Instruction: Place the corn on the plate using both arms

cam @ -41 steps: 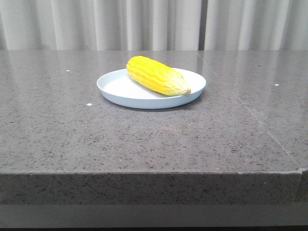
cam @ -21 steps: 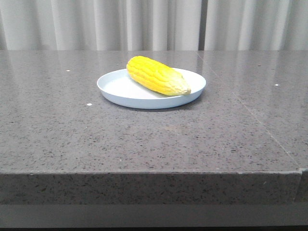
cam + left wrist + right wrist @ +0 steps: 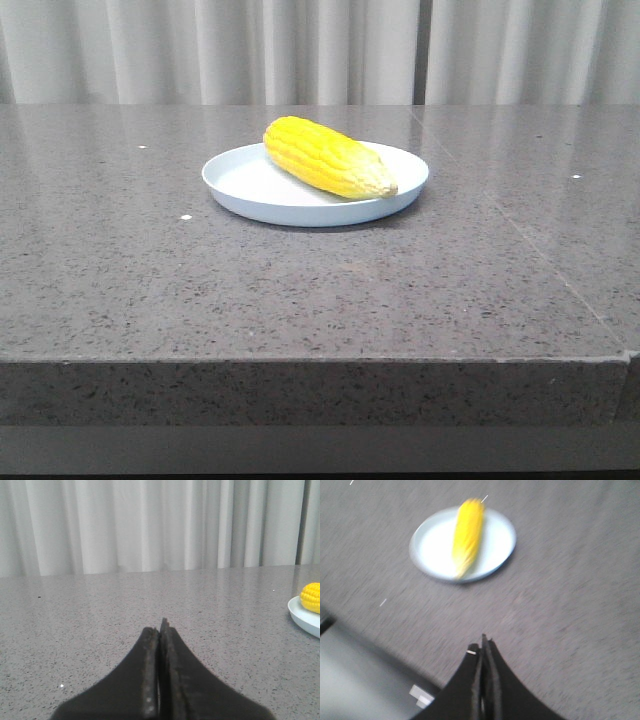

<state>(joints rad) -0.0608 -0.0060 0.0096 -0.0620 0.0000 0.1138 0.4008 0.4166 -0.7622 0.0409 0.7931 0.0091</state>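
Neither arm shows up in the front view at all. The black two-fingered left gripper [image 3: 161, 630] has its jaws pressed flat together, nothing between them, held low and roughly level. The black two-fingered right gripper [image 3: 482, 647] is pinched closed too, empty, angled downward from higher up.

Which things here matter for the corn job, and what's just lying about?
Job:
- corn, lying on the plate
- plate
- left tool, shut, holding nothing
- right tool, shut, holding nothing

Just there:
- grey table
- pale curtain behind
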